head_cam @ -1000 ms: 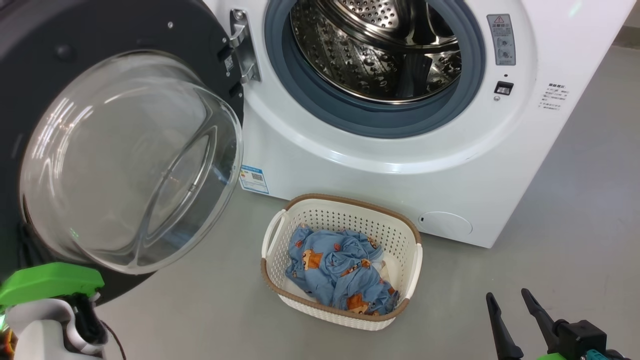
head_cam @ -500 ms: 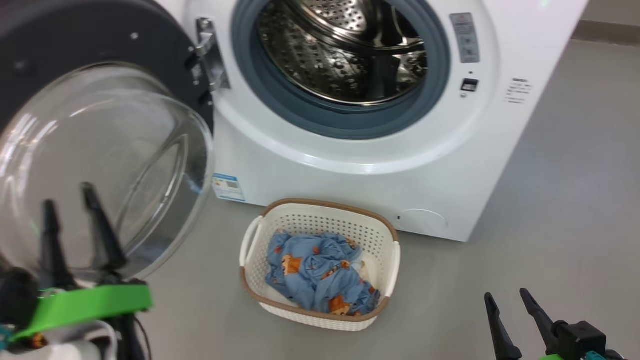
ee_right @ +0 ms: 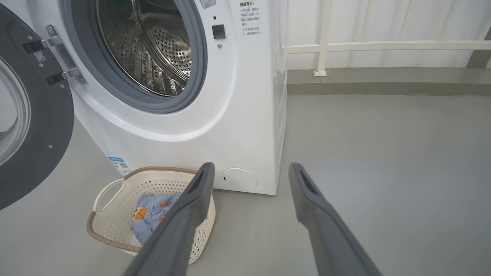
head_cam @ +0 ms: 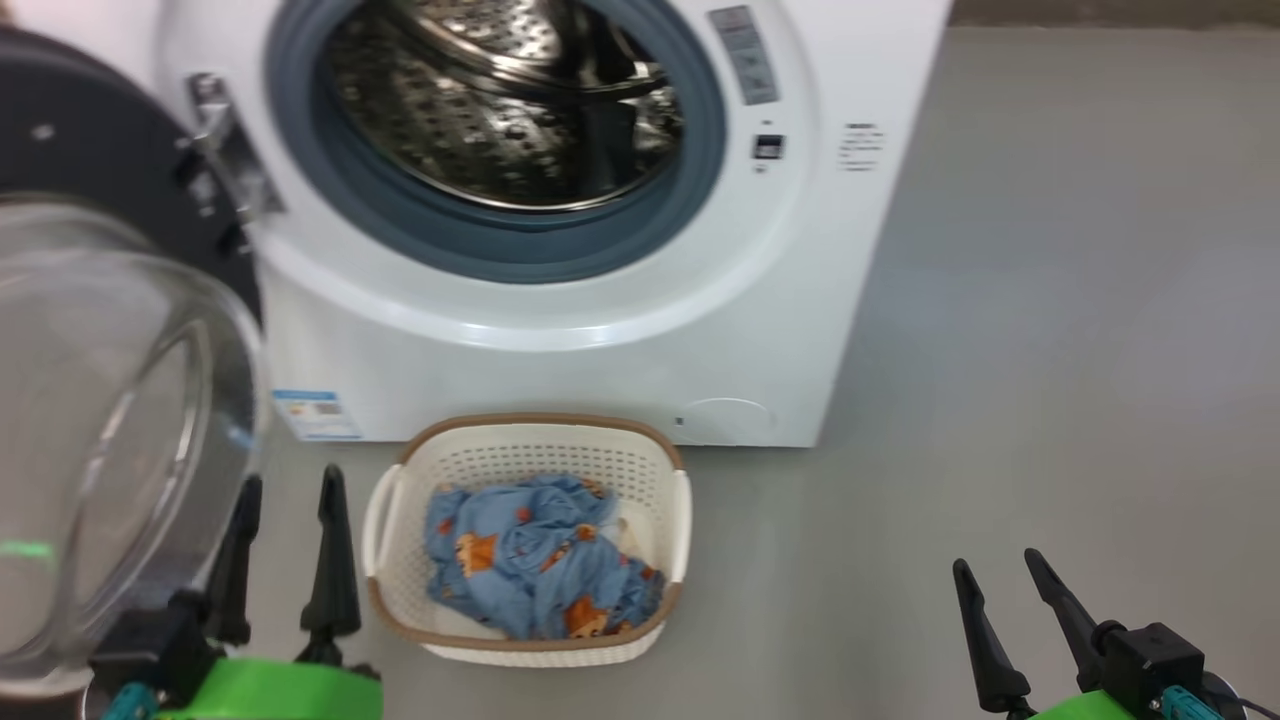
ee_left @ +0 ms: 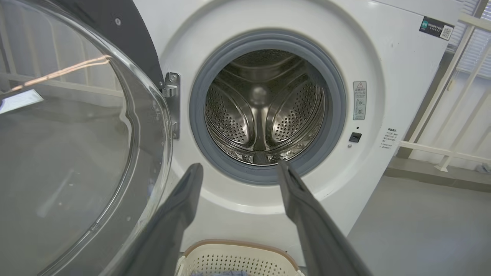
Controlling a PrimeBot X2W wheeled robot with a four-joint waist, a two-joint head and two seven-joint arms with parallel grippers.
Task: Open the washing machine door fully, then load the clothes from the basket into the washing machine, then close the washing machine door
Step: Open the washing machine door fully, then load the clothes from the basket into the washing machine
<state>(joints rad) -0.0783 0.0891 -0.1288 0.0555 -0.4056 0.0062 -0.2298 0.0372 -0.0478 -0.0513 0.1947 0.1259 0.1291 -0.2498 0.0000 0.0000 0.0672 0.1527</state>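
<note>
Head view: grey floor [head_cam: 1050,350] under the basket [head_cam: 545,455] and washing machine [head_cam: 560,380] (both arms' jaws wide, empty).

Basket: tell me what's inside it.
Crumpled light blue clothes with orange-brown bear prints lie in the basket, below its rim. Whatever is under the heap is covered.

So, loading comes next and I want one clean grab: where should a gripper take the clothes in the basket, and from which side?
Probably pinch the raised folds at the middle of the clothes, coming down from above: the basket walls ring the heap, leaving only its top exposed. The open left gripper stands nearest.
</note>
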